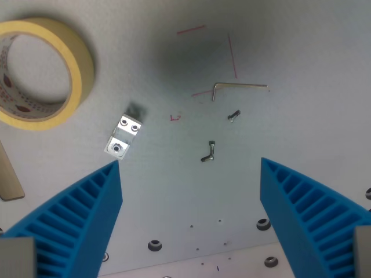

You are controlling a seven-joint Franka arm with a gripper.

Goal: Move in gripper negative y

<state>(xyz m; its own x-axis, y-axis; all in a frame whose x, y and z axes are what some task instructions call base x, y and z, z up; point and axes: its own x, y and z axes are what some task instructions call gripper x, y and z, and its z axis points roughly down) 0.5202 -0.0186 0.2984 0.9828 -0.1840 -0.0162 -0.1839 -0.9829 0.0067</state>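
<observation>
A: How do we hold our hand (190,191)?

B: Spread wide, blue fingers (87,214) gripping nothing, above the desk (301,46).

A: What lies beyond it?

B: Ahead, a hex key (235,87), two screws (233,116); beyond the left finger, an aluminium bracket (123,136) and masking tape (40,72).

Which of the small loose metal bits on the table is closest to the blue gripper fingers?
The silver bracket, with its lower end just above the finger on the wrist view's left. The two small screws and the Allen key lie farther away.
</observation>
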